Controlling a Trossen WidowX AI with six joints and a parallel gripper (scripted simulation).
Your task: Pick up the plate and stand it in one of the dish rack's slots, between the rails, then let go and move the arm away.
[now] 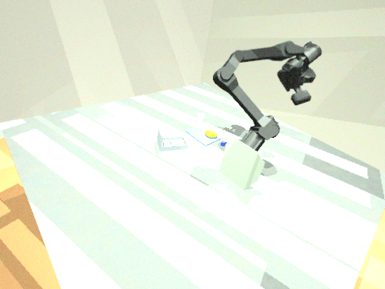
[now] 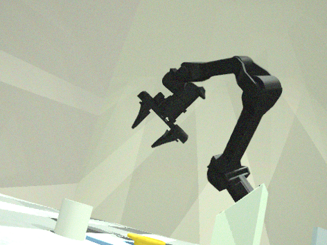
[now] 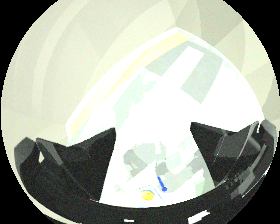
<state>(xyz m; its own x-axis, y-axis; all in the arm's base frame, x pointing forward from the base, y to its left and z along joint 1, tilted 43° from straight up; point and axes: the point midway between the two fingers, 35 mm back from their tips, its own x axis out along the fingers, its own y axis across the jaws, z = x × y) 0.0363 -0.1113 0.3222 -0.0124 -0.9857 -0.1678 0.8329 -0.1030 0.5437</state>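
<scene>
The yellow plate (image 1: 210, 134) (image 2: 147, 239) (image 3: 147, 195) lies on a white, blue-edged mat (image 1: 197, 135) (image 2: 98, 240). The small pale dish rack (image 1: 174, 148) stands apart from the plate, to its left in the top view; its slots are too small and washed out to tell apart. My gripper (image 2: 142, 137) (image 3: 154, 129) is open and empty, high above the table and well away from plate and rack. In the top view it is at the upper right, beyond the arm's base.
A white cylinder (image 1: 200, 118) (image 2: 73, 219) stands by the mat's far corner. A small blue object (image 1: 223, 144) (image 3: 161, 183) is near the mat, on the side of the arm's base. A pale green slab (image 1: 241, 164) (image 2: 239, 219) stands upright close to the base.
</scene>
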